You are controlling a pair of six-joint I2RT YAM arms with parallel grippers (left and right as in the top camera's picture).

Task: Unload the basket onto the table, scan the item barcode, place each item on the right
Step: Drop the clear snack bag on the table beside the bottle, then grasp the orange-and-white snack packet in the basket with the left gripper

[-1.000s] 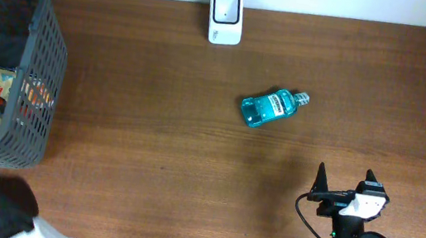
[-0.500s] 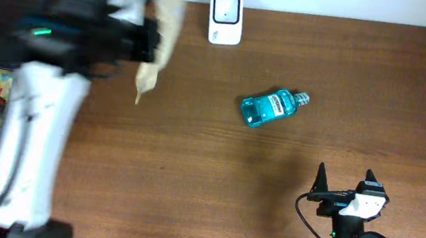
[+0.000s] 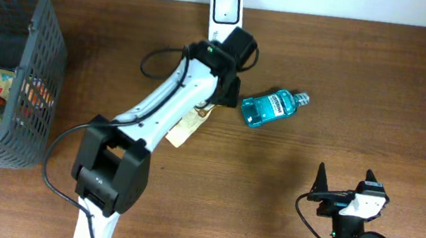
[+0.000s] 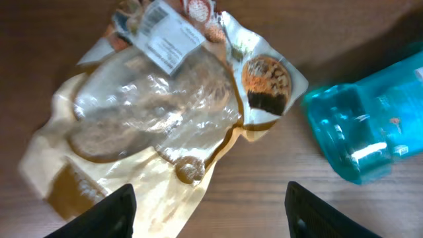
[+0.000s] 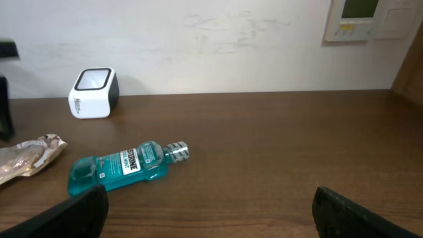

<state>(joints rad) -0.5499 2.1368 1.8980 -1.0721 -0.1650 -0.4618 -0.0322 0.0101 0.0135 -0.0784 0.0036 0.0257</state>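
Overhead, left arm (image 3: pixel 166 106) hides most of the snack bag (image 3: pixel 183 134); left claw (image 4: pixel 211 205) and right claw (image 3: pixel 344 181) gape.

Overhead, the left arm (image 3: pixel 166 108) hides most of the snack bag (image 3: pixel 182 130). At the left wrist, only the tips of the left fingers (image 4: pixel 112 215) show. Right of them the mouthwash bottle (image 4: pixel 370 125) runs off-frame. The bag's label (image 4: pixel 165 36) print is unreadable.
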